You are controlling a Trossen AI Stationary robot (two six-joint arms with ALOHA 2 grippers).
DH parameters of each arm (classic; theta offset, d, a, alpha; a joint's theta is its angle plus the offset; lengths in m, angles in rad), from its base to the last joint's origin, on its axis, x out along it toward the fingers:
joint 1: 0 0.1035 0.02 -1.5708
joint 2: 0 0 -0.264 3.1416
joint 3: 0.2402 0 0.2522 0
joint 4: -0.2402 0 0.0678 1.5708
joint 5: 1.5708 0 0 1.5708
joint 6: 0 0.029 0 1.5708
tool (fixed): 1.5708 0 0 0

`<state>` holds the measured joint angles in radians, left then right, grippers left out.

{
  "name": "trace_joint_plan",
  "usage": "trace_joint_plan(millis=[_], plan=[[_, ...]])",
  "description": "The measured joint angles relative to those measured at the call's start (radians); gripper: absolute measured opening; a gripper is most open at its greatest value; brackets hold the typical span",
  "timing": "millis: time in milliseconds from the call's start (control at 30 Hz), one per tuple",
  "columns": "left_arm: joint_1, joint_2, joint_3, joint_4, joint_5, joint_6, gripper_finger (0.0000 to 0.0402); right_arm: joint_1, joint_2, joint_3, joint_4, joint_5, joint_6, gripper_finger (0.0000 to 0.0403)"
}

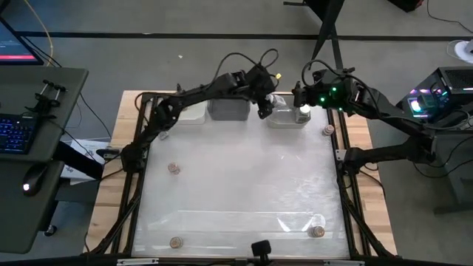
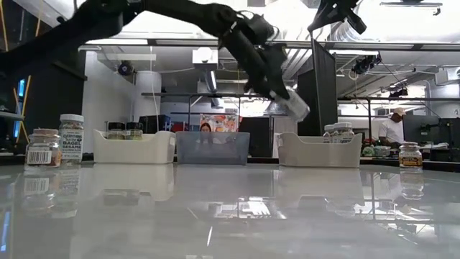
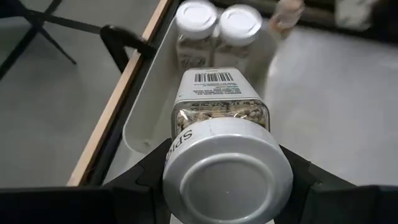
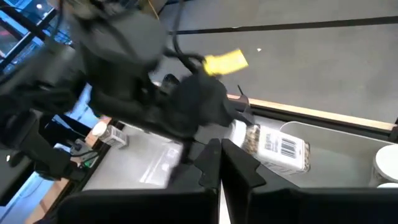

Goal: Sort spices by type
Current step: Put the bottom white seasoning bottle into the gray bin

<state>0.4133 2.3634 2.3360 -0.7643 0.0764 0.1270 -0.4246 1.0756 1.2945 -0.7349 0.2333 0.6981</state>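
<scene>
In the high view, two cork-capped jars (image 1: 174, 168) lie on the left part of the table (image 1: 244, 185), and the left white bin (image 1: 194, 113), grey bin (image 1: 228, 109) and right white bin (image 1: 288, 117) stand along the far edge. The low view alone shows two dark-capped jars (image 2: 125, 130) inside the left white bin.

The left gripper (image 1: 264, 108) hangs above the right white bin and grips a white-capped jar (image 3: 221, 134) by its sides. The left wrist view shows two more white-capped jars (image 3: 217, 28) standing in that bin just below.

The right gripper (image 4: 222, 163), fingers pressed together and empty, waits beside the right white bin's right end.
</scene>
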Motion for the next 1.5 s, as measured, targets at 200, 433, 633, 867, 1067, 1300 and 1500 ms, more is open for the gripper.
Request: trace_joint_plan(millis=[200, 433, 633, 867, 1067, 1300, 1500], plan=[[0.000, 0.072, 0.000, 0.027, -0.040, 0.066, 0.0167, 0.000, 0.000, 0.000, 0.000, 0.002, -0.007, 0.0000], [-0.001, 0.097, 0.000, 0.025, -0.042, 0.135, 0.0167, 0.000, 0.010, 0.000, -0.001, 0.022, 0.009, 0.0000], [-0.001, 0.097, 0.000, 0.039, -0.064, 0.147, 0.0218, 0.000, 0.012, 0.000, 0.000, 0.056, 0.025, 0.0000], [0.000, 0.097, 0.000, 0.040, -0.063, 0.157, 0.0232, 0.000, 0.014, 0.000, 0.000, 0.058, 0.040, 0.0000], [0.000, 0.095, 0.000, 0.056, -0.063, 0.164, 0.0219, 0.000, 0.014, 0.000, -0.002, 0.079, 0.056, 0.0000], [0.033, -0.004, 0.016, -0.029, 0.040, 0.136, 0.0200, -0.029, 0.057, 0.000, -0.065, 0.010, 0.061, 0.0000], [0.102, -0.020, 0.015, -0.023, 0.202, -0.106, 0.0197, -0.091, 0.090, 0.000, -0.057, 0.002, 0.012, 0.0000]])
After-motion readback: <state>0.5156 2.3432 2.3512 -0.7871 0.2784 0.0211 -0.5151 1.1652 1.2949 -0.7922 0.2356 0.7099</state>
